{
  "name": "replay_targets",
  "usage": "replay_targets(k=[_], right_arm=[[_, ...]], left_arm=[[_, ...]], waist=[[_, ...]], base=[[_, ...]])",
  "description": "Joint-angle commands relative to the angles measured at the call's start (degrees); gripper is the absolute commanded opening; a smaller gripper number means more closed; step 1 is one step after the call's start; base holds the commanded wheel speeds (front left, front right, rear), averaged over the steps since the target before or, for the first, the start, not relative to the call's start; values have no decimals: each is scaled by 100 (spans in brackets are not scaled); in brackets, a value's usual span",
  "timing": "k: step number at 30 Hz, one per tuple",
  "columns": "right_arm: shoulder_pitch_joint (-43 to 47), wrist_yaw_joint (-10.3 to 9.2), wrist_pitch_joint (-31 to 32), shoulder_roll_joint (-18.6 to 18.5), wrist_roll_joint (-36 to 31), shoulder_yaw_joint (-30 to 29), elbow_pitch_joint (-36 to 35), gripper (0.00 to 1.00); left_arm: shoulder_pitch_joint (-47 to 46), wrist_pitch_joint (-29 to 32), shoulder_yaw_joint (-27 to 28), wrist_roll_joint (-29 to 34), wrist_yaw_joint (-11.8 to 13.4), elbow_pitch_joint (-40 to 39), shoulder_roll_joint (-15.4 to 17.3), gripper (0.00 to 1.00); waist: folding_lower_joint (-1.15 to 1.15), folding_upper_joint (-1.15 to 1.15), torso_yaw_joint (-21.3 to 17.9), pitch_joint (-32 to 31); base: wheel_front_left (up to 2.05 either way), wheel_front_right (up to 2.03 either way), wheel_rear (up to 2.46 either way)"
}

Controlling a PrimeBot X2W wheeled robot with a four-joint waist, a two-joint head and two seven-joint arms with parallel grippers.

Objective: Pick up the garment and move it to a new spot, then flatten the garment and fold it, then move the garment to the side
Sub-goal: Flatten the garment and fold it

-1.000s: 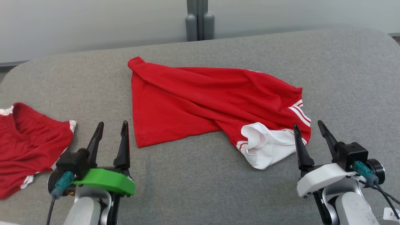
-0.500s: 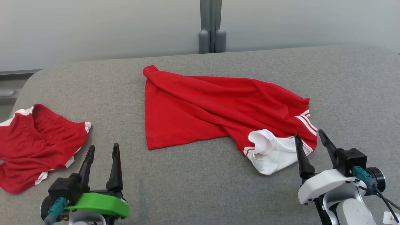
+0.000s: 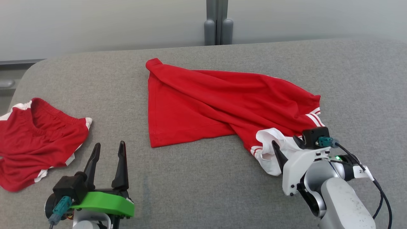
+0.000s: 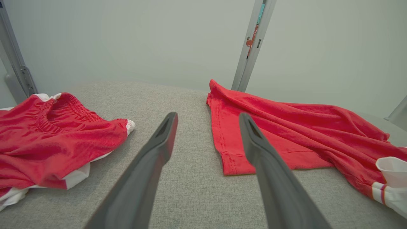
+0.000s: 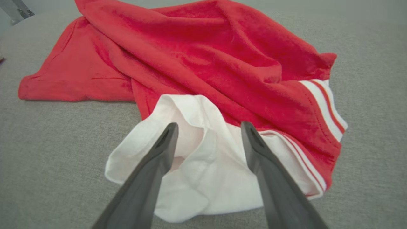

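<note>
Grey fabric-covered surface (image 3: 222,197) spans head view. Red jersey shirt (image 3: 203,105) at centre, rumpled and twisted. Red shorts (image 3: 35,136) bunched at left edge, well apart from shirt.

Judged handling: shirt light, limp, not fragile; will sag and drag when lifted. Best pinch is doubled layers at sleeve or hem corner (image 4: 233,168).

Left gripper (image 3: 109,143) lower left, jaws wide, empty, near hem corner but short of it.

Right gripper (image 3: 284,140) lower right, jaws wide, fingers straddling white sleeve fold (image 5: 190,178), nothing pinched.
</note>
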Motion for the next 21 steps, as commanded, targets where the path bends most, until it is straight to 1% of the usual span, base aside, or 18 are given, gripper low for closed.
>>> replay_targets(k=[1, 2, 3, 4, 5, 6, 10, 13, 17, 21], right_arm=[[-72, -10, 74, -20, -36, -22, 74, 100], [-112, -10, 124, -20, -72, -65, 105, 100], [-133, -10, 172, -25, -88, -129, 128, 85], [-127, -10, 202, -23, -84, -163, 137, 43], [-99, -10, 250, -19, -78, -180, 147, 7], [-70, -9, 275, -16, -53, -177, 144, 0], [38, -10, 169, -24, -100, -244, -8, 0], [253, -10, -1, -22, 17, -393, -312, 0], [870, -10, -91, -23, 144, -716, -967, 0], [1519, -9, 154, -21, 211, -998, -1648, 0]], left_arm=[[-106, -2, 30, 22, -26, 11, 3, 100], [-115, -2, 34, 26, -34, 14, 1, 100], [-125, -2, 37, 31, -35, 18, -1, 100], [-132, -2, 39, 27, -38, 20, -4, 100], [-138, -2, 47, 28, -46, 22, -6, 100], [-139, -2, 55, 31, -48, 20, -7, 100], [-124, -2, 106, 44, -53, 15, -15, 100], [-123, -2, 121, 52, -63, 21, -22, 100], [-91, -2, 123, 48, -72, -9, -43, 100], [-66, -1, 156, 51, -80, -29, -42, 100]], waist=[[0, 0, 26, 23], [0, 0, 35, 31], [0, 0, 45, 38], [0, 0, 50, 43], [0, 0, 50, 47], [0, 0, 47, 51], [0, 0, 0, 66], [0, 0, -21, 56], [0, 0, -80, 66], [0, 0, -218, 126]], base=[[0, 0, 0], [0, 0, 0], [0, 0, 0], [0, 0, 0], [0, 0, 0], [0, 0, 0], [0, 0, 0], [0, 0, 0], [0, 0, 0], [0, 0, 0]])
